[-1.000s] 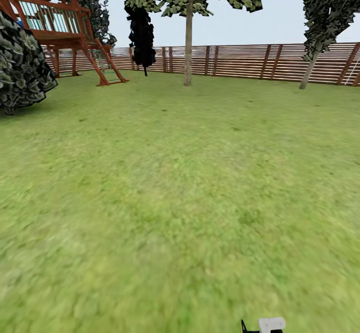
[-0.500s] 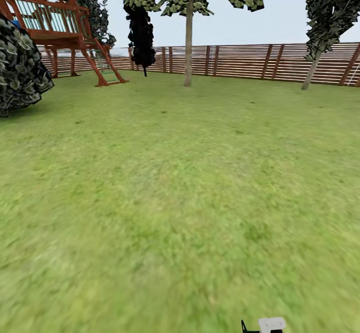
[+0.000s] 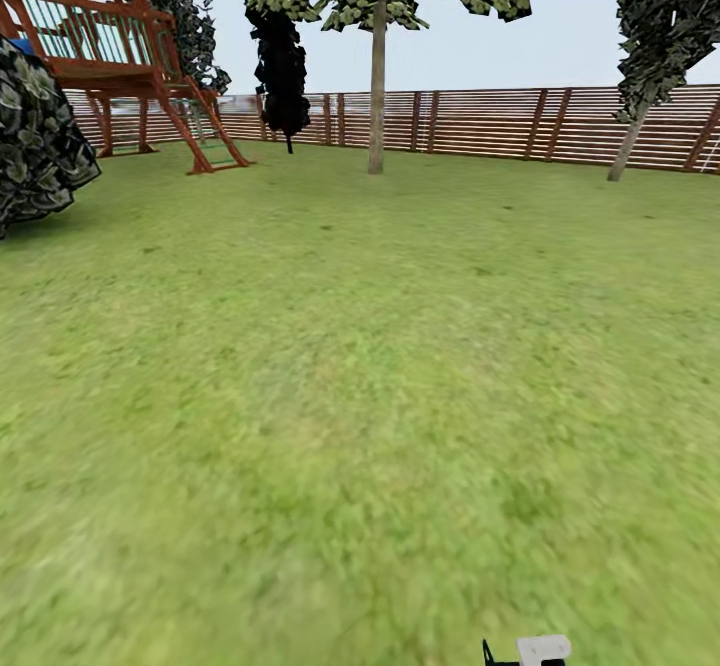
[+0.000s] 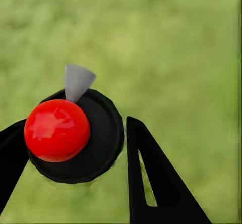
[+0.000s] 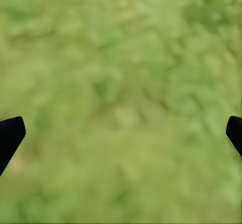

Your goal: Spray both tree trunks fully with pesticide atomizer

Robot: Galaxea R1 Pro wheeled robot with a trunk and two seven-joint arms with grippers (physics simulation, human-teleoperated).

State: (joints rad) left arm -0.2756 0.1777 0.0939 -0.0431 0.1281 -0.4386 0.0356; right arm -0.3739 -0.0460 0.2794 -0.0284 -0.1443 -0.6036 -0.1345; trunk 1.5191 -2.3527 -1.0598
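Our left gripper [image 4: 75, 148] is clamped on the pesticide atomizer [image 4: 75, 133], red cap up, above the grass [image 3: 330, 416]. Our right gripper [image 5: 121, 133] has its fingers spread wide over turf. One tree trunk [image 3: 377, 86] stands far ahead by the fence [image 3: 480, 124], another [image 3: 628, 141] far right

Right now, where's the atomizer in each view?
Head: cannot tell; a small white-and-black piece sits at the bottom edge.
Left wrist: atomizer, red top on a black disc, gripped between the left gripper fingers.
Right wrist: grass between the open right gripper fingers.
Shared landmark: the grass.
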